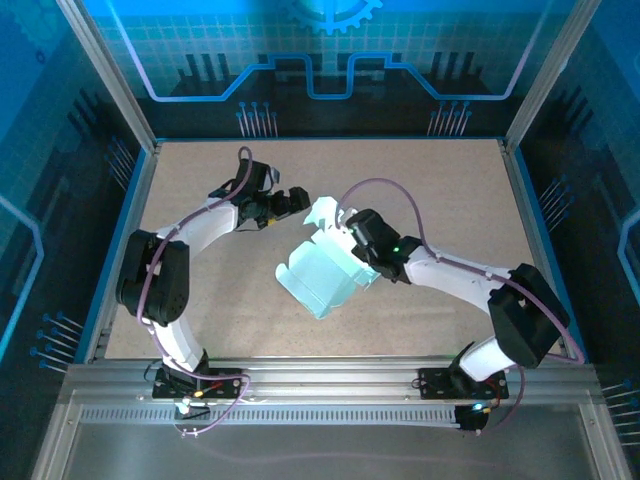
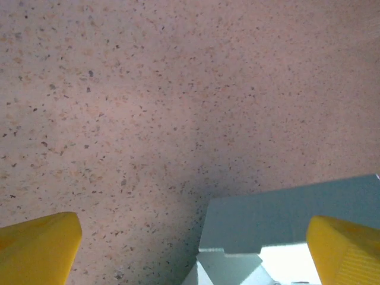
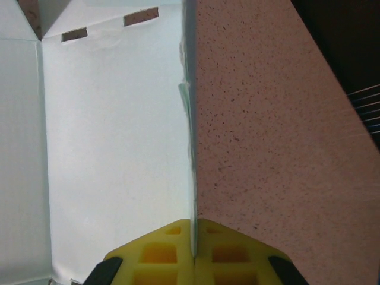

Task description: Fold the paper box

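Note:
The paper box (image 1: 318, 277), pale light-blue card with its sides partly raised, lies in the middle of the table. My right gripper (image 1: 352, 243) is at its right rear edge. In the right wrist view the yellow fingers (image 3: 155, 252) are shut on a thin upright wall of the box (image 3: 113, 148), whose white inner faces and two slots show to the left. My left gripper (image 1: 300, 200) hangs open just left of the box's rear flap. In the left wrist view its yellow fingertips (image 2: 37, 242) stand wide apart, and a corner of the box (image 2: 285, 219) lies between them, untouched.
The speckled tan tabletop (image 1: 200, 170) is framed by a blue rim and aluminium posts. A metal rail (image 1: 320, 385) with both arm bases runs along the near edge. Bare table lies to the left, right and behind the box.

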You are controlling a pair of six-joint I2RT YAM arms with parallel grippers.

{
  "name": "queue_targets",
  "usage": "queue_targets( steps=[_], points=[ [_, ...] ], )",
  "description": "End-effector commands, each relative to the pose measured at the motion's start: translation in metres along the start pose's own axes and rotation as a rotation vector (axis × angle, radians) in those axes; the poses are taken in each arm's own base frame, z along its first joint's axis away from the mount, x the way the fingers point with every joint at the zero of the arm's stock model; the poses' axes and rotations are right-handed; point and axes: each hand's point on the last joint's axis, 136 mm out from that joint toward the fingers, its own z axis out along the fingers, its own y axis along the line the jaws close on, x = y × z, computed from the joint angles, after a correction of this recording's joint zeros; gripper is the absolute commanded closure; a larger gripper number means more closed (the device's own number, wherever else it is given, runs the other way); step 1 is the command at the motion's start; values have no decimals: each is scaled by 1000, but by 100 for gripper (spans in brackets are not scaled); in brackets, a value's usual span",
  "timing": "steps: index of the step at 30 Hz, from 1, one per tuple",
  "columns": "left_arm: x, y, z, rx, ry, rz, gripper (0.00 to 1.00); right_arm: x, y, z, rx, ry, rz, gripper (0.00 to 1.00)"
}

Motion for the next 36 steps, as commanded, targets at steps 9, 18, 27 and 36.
queue_targets(
  steps=[9, 18, 27, 36],
  points=[
    [-5, 21, 21, -78, 34, 23, 7, -17, -5, -9, 159, -18, -154, 100],
    [0, 4, 46, 67, 121, 52, 12, -19, 5, -10, 112, -52, -191, 100],
    [13, -22, 47, 228, 162, 103, 12, -22, 7, -6, 102, -54, -202, 100],
    [32, -29, 34, 262, 149, 127, 12, -25, 6, -2, 95, -53, -207, 100]
  ],
)
